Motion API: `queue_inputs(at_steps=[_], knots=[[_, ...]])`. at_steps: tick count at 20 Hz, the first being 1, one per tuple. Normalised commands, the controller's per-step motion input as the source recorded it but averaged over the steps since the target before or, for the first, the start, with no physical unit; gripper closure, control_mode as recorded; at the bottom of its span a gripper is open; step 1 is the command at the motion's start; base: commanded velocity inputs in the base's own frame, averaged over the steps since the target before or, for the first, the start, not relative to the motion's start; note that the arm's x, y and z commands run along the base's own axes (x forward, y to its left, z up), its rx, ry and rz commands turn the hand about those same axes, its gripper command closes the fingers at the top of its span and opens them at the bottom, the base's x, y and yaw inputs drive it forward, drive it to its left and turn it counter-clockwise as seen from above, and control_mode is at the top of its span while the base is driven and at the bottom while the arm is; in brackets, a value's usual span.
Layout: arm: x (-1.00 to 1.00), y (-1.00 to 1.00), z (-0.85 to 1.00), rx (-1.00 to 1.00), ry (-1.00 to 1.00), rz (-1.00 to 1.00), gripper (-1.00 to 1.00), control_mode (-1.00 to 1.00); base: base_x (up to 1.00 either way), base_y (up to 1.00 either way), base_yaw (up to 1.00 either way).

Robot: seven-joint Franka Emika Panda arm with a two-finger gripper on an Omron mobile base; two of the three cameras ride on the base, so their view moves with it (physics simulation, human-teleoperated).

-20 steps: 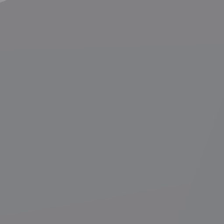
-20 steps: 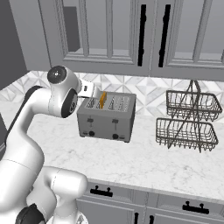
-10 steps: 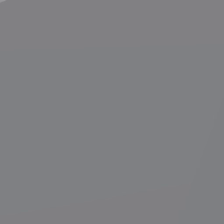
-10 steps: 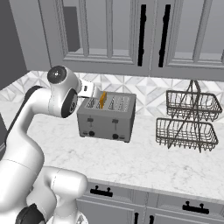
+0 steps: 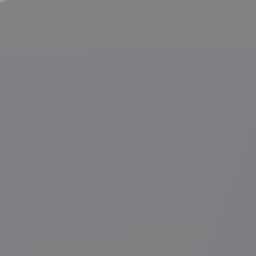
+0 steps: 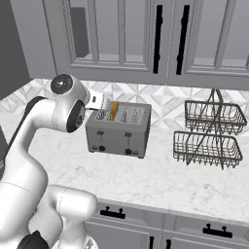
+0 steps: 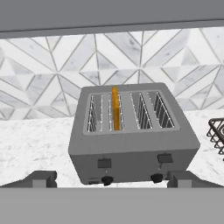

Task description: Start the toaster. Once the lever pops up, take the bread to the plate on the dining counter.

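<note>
Gripper (image 7: pixel 107 180), jaws wide and empty, faces toaster (image 7: pixel 131 140) front: 2 levers just ahead, left one (image 7: pixel 104 163) apparently serving the bread (image 7: pixel 115 107), edge-on beyond.

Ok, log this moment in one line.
gripper: open, facing toaster | bread: upright in second slot | levers: up | counter

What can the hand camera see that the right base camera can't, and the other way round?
Hand view's own: the open end effector, its finger tips wide apart in front of the toaster. Right base view's own: the white arm, the upper cabinets, the drawers and the whole two-tier wire basket. Shared: the toaster, the bread standing in a slot, the marble counter and the tiled wall.
</note>
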Motion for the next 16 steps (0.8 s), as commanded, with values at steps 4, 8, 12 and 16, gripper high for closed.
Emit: queue_inputs(at_steps=[4,8,12,16], knots=[[-0.1,-0.07,-0.24,0.0,-0.05,0.0,-1.0,-1.0,0.0,0.0,0.0],[-0.03,-0.13,-0.41,0.0,-0.09,0.0,-1.0,-1.0,0.0,0.0,0.0],[0.0,-0.04,-0.46,0.0,-0.07,0.0,-1.0,-1.0,0.0,0.0,0.0],[0.09,0.0,-0.34,0.0,-0.02,0.0,-1.0,-1.0,0.0,0.0,0.0]])
